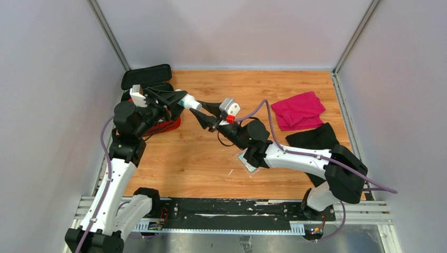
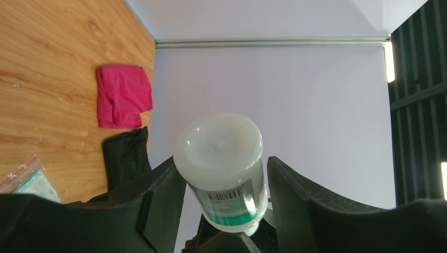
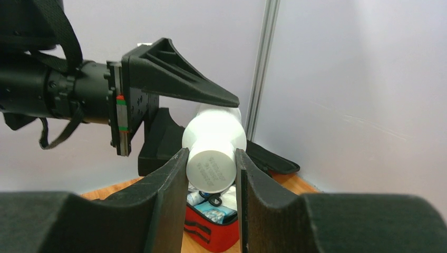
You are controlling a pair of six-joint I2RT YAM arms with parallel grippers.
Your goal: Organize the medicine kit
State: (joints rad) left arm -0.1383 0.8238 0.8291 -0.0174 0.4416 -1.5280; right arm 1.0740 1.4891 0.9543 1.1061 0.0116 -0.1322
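A white bottle (image 1: 191, 104) with a green label band hangs in the air between both grippers, above the table's left part. My left gripper (image 1: 182, 100) clasps its body from the side, fingers on both flanks (image 2: 221, 179). My right gripper (image 1: 206, 117) is shut on the bottle's narrow printed end (image 3: 212, 168). The medicine kit (image 1: 164, 125) is a red case lying open at the far left, partly behind the left arm, with its black lid (image 1: 146, 76) laid back. It shows below the bottle in the right wrist view (image 3: 216, 229) with small packets inside.
A magenta cloth (image 1: 299, 109) lies at the back right, with a black cloth (image 1: 315, 138) just in front of it. A clear plastic packet (image 1: 246, 161) lies under the right arm. Grey walls close the left, back and right sides.
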